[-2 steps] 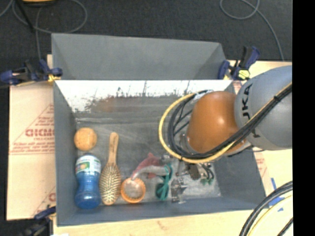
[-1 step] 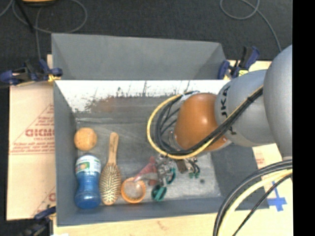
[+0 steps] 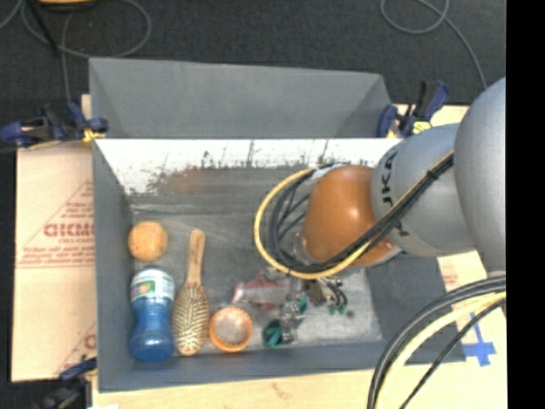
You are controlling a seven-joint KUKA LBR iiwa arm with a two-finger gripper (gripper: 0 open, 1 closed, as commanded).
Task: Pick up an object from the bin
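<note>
My gripper [image 3: 295, 307] reaches down under the arm's orange cover into the bin's front middle. It hangs over a small clutter of things. A flat pinkish-red packet [image 3: 258, 292] lies just left of it. A small teal piece [image 3: 272, 337] sits right below it near the front wall. Some dark green bits [image 3: 339, 305] lie to its right. An orange round cup [image 3: 231, 328] stands further left, apart from the gripper.
Along the bin's left side lie a wooden hairbrush [image 3: 192, 307], a blue bottle with a white label [image 3: 152, 313] and an orange ball [image 3: 148, 240]. The arm with its cables covers the bin's right half.
</note>
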